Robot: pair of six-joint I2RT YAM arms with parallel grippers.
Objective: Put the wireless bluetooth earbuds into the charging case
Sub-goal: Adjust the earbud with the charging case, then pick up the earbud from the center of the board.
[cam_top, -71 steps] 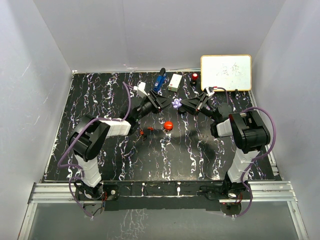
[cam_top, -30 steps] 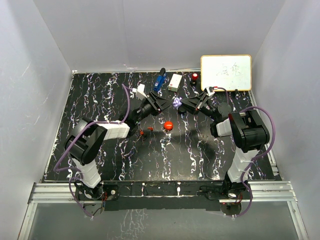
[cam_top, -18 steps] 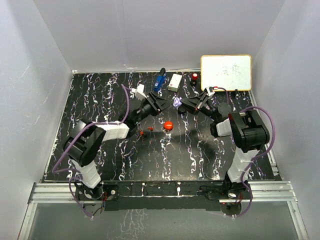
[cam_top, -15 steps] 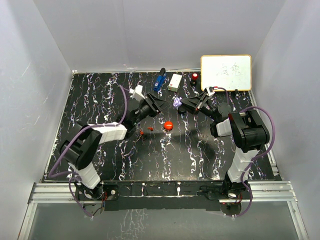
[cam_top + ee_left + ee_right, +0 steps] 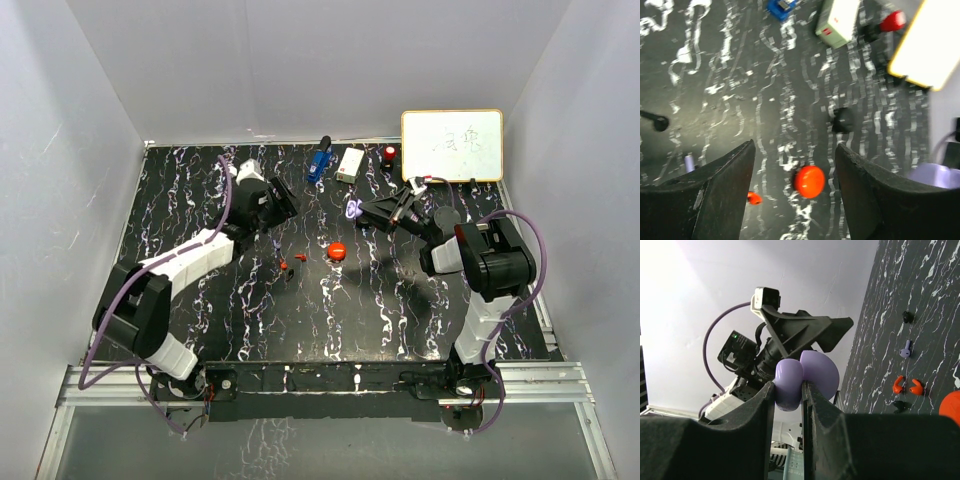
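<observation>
You are clamping the purple charging case point(image 5: 816, 371) aloft in the right gripper point(image 5: 788, 389); left gripper point(image 5: 792, 150) is hovering open, empty, near red earbuds point(image 5: 897, 385) on the table point(image 5: 400, 300), likely pinching the purple one next.

Whiteboard point(image 5: 452, 145), upper right of the top view: faint grey handwritten strokes, perhaps two characters, not legible. White box point(image 5: 837, 22), top centre of the left wrist view: small red marking on its side, too blurred to read. No text, brand or number is readable in any view.
</observation>
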